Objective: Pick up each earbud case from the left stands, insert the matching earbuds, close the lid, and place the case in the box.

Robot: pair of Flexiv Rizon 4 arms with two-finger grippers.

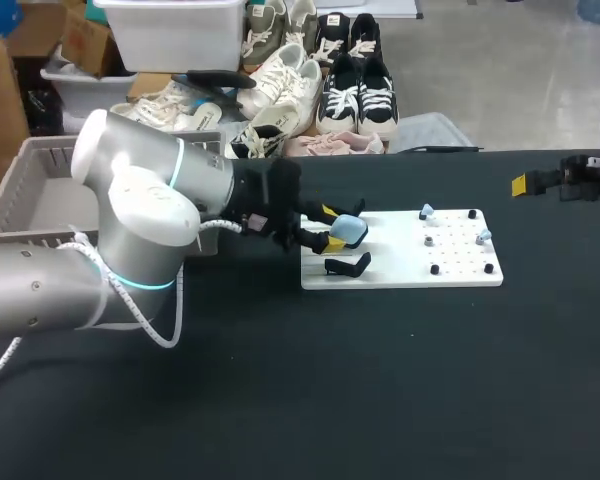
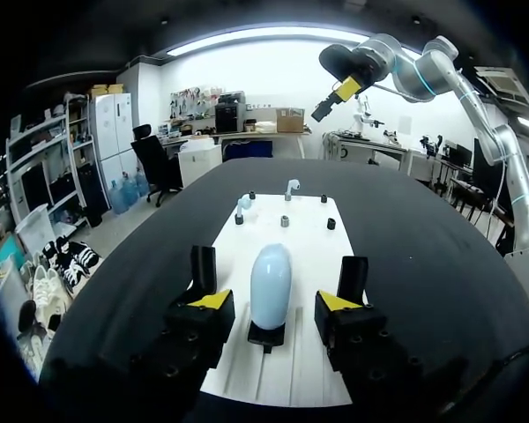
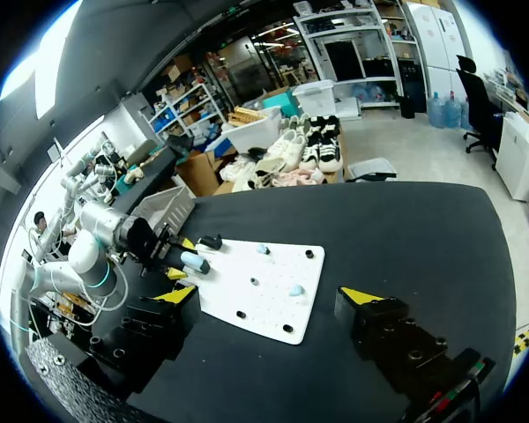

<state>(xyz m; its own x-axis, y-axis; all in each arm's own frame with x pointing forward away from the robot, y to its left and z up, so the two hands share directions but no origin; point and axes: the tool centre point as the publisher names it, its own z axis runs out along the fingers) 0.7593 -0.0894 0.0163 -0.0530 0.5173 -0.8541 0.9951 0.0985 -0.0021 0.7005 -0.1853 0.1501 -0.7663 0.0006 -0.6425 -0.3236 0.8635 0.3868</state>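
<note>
A light blue earbud case (image 1: 349,232) stands upright on a black stand at the left end of the white board (image 1: 400,270). My left gripper (image 1: 332,228) straddles it. In the left wrist view the case (image 2: 271,282) sits between the open fingers (image 2: 210,301), with a small gap on each side. A second, empty black stand (image 1: 348,266) lies just in front. Two light blue earbuds (image 1: 427,212) (image 1: 484,236) rest on the board's right half. My right gripper (image 1: 525,184) hovers open at the table's far right, well away from the board (image 3: 264,291).
A grey basket (image 1: 35,195) sits at the table's left edge behind my left arm. Small black pegs (image 1: 435,269) dot the board's right half. Dark tabletop spreads in front of the board and between it and the right gripper (image 3: 269,300).
</note>
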